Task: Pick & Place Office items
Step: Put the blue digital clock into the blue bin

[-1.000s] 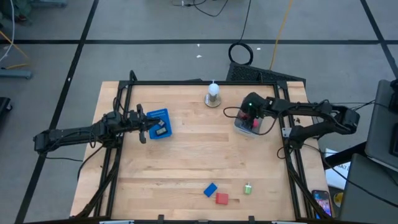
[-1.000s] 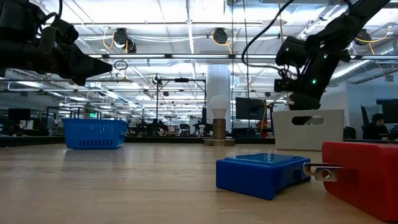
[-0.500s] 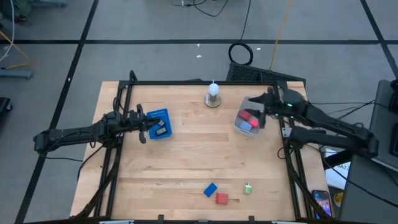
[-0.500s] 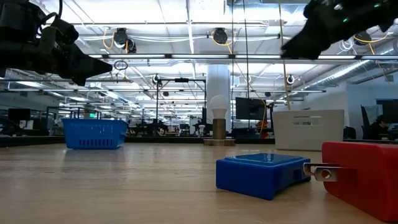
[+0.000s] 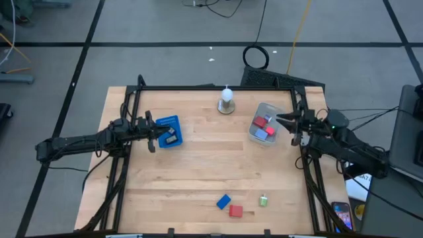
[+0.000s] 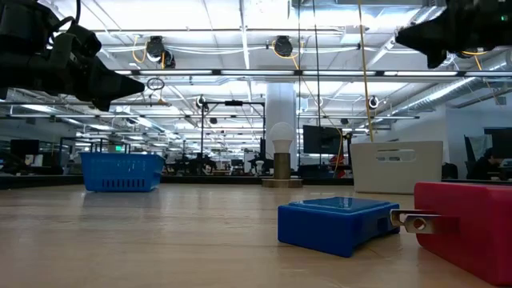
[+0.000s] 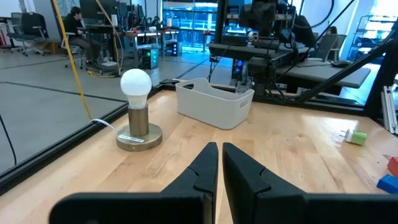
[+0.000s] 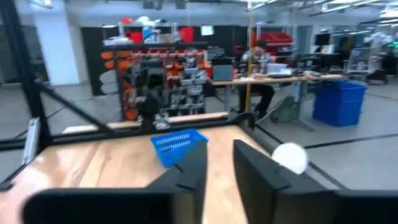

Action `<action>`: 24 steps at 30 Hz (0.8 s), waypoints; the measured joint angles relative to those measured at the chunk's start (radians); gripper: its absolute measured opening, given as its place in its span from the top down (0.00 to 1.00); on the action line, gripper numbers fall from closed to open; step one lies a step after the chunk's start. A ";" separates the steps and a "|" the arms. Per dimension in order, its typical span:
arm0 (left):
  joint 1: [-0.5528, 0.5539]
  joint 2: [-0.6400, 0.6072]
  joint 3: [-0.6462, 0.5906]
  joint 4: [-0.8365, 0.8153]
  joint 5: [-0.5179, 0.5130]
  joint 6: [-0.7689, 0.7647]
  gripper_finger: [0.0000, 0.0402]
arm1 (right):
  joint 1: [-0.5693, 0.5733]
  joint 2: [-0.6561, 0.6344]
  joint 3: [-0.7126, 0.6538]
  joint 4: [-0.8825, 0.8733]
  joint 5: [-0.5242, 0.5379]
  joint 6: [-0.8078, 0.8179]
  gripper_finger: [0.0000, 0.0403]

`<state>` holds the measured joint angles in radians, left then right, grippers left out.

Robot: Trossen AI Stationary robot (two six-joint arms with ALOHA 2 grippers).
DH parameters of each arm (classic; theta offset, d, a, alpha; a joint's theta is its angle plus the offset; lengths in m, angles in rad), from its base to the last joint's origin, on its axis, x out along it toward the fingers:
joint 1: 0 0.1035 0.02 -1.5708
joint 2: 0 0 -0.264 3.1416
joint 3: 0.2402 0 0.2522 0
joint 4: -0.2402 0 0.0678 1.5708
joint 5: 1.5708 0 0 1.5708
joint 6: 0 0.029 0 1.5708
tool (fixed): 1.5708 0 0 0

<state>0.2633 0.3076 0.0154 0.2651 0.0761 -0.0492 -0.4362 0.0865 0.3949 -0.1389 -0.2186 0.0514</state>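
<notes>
Three office items lie near the table's front edge: a blue block (image 5: 223, 201), a red one (image 5: 236, 211) and a small green one (image 5: 263, 199). More red (image 5: 262, 121) and blue (image 5: 262, 133) pieces lie in the grey tub (image 5: 256, 137) at the far right. My right gripper (image 5: 277, 120) hovers level just right of the tub, above its rim. A narrow gap shows between its fingers (image 8: 217, 163), with nothing in it. My left gripper (image 5: 153, 135) waits shut above the blue basket (image 5: 170, 131) at the left, holding nothing.
A light bulb on a round stand (image 5: 227, 99) sits at the far edge between basket and tub. A dark piece lies in the blue basket. Black frame rails run along the table's left, right and far edges. Bare wood stretches across the table's middle.
My right gripper has risen from over the tub and drawn back toward the table's right edge, tipping from pointing down to level. The tub and its pieces stay in place.
</notes>
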 joint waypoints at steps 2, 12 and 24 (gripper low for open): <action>0.000 0.000 0.000 0.000 0.000 0.000 0.94 | 0.000 -0.036 -0.042 -0.001 -0.025 -0.006 0.89; 0.000 0.000 0.000 -0.015 0.000 0.013 0.94 | 0.000 -0.081 -0.212 0.067 -0.126 -0.006 0.95; 0.000 0.000 0.000 -0.030 -0.010 0.020 0.94 | 0.019 -0.079 -0.316 0.189 -0.226 0.042 0.99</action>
<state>0.2631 0.3074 0.0156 0.2356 0.0662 -0.0289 -0.4168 0.0077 0.0785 0.0497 -0.4442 0.0935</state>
